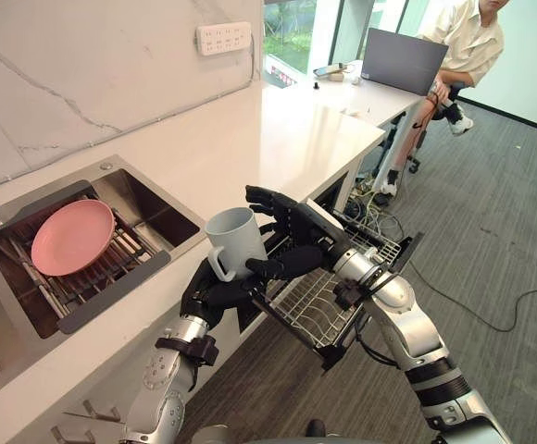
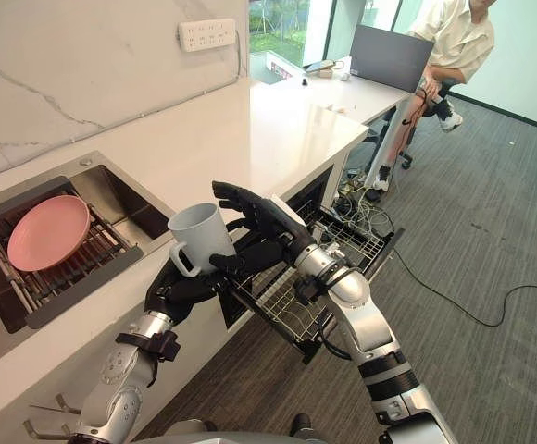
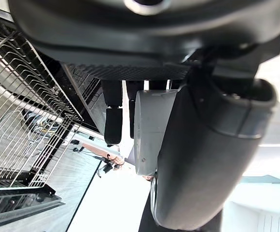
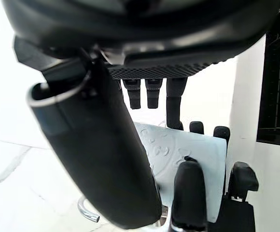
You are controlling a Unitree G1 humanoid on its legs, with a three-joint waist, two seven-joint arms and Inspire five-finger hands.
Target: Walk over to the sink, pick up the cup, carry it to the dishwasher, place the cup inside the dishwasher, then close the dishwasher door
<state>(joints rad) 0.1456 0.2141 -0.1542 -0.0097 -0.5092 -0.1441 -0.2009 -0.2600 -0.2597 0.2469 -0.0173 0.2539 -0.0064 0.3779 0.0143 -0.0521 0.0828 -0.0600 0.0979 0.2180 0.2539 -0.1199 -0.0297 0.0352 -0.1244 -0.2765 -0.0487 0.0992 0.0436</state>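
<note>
A pale grey-blue cup (image 1: 236, 239) is held upright in the air just off the counter's front edge, its handle towards me. My left hand (image 1: 215, 294) grips it from below, fingers curled round its base. From the other side my right hand (image 1: 294, 231) closes on it, fingers behind the wall and thumb across the front. The cup (image 3: 152, 130) shows between the left thumb and fingers, and the cup (image 4: 190, 157) lies past the right thumb. Beneath and beyond both hands stands the open dishwasher with its wire rack (image 1: 322, 310) pulled out.
A steel sink (image 1: 148, 199) set in the white counter (image 1: 278, 139) holds a pink plate (image 1: 72, 236) on a drying rack. Farther back a person (image 1: 468, 37) sits at a desk with a laptop (image 1: 403, 60). Grey floor (image 1: 491, 231) lies open beyond the dishwasher.
</note>
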